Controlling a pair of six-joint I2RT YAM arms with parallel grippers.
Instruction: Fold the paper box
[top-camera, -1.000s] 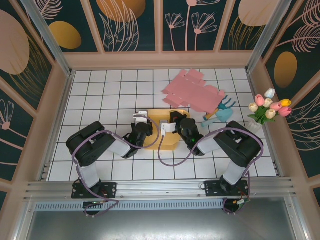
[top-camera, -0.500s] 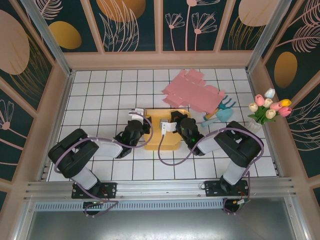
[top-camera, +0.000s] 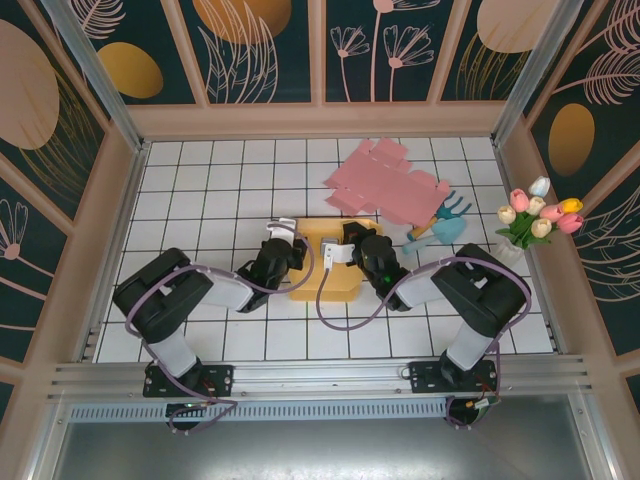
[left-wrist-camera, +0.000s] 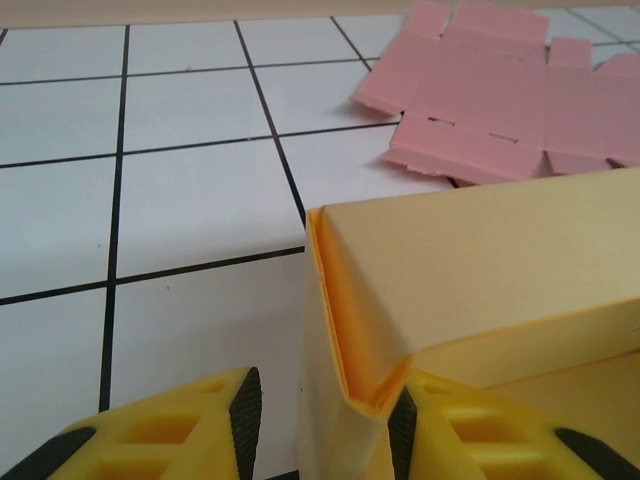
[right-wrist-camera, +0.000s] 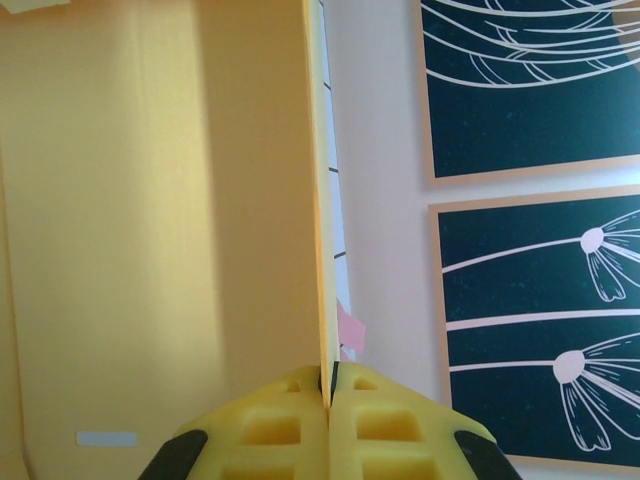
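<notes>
Right pincer (right-wrist-camera: 328, 385) pinches a wall of the yellow paper box (right-wrist-camera: 150, 200), likely steadying it; left pincer (left-wrist-camera: 322, 400), spread, straddles its corner.

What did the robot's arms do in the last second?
The left gripper opened, apparently letting go of the left edge of the yellow paper box, swung away leftward, then returned; its open jaws now straddle the box's corner. The right gripper stayed pinched on the box's wall. The flat pink cardboard sheet didn't move.
</notes>
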